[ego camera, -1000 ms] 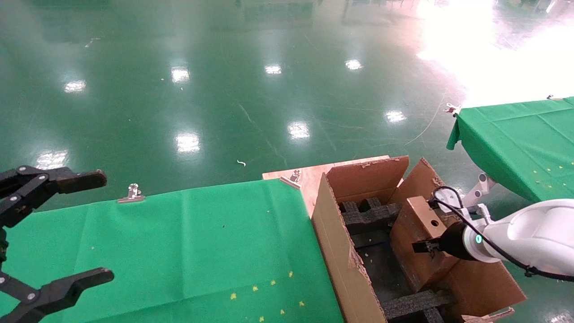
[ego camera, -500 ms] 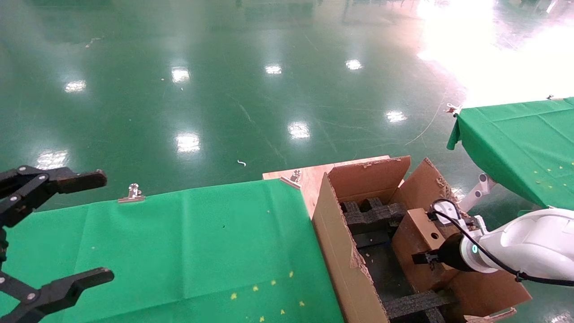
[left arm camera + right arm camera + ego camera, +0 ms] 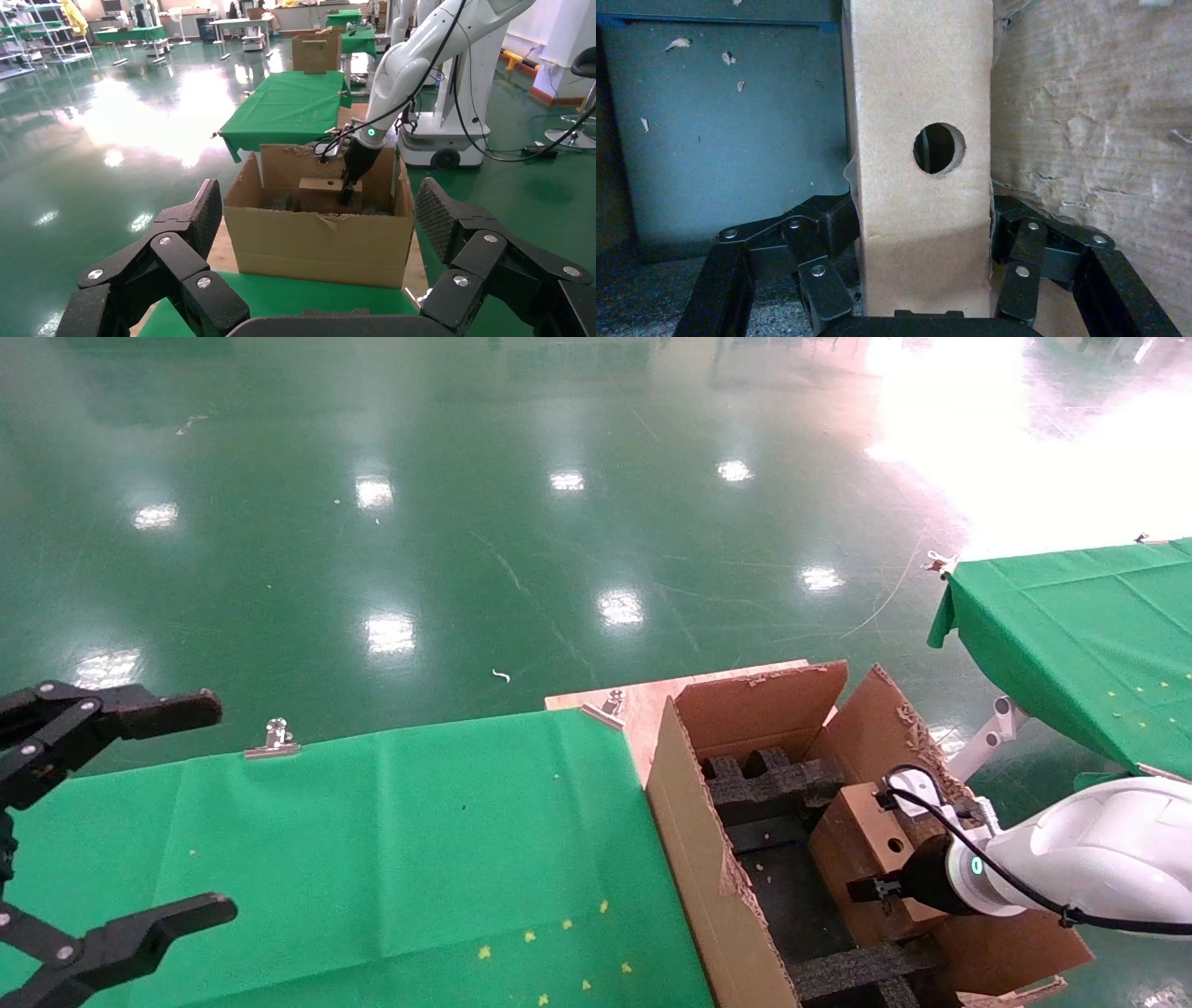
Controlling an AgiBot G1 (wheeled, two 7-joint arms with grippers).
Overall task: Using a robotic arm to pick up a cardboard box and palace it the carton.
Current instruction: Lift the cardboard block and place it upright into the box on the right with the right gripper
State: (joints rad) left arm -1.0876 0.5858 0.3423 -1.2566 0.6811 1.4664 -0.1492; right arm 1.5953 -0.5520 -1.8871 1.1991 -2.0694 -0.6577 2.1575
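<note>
The small cardboard box (image 3: 859, 840) with one round hole is inside the large carton (image 3: 694, 840), against its right-hand wall, between black foam inserts (image 3: 773, 782). My right gripper (image 3: 880, 884), on the white arm with a teal ring light, is shut on the box's two sides. In the right wrist view the box (image 3: 919, 105) stands between the black fingers (image 3: 828, 221). The left wrist view shows the carton (image 3: 323, 242) and the box (image 3: 320, 188) inside it. My left gripper (image 3: 214, 808) is open and empty at the far left.
The carton sits on a wooden board (image 3: 643, 705) at the right end of a green-clothed table (image 3: 372, 840) held by metal clips (image 3: 273, 740). A second green table (image 3: 1080, 635) stands at the far right. Glossy green floor lies beyond.
My right gripper has lowered the small box deeper into the carton and drawn it slightly nearer. The left arm has not moved.
</note>
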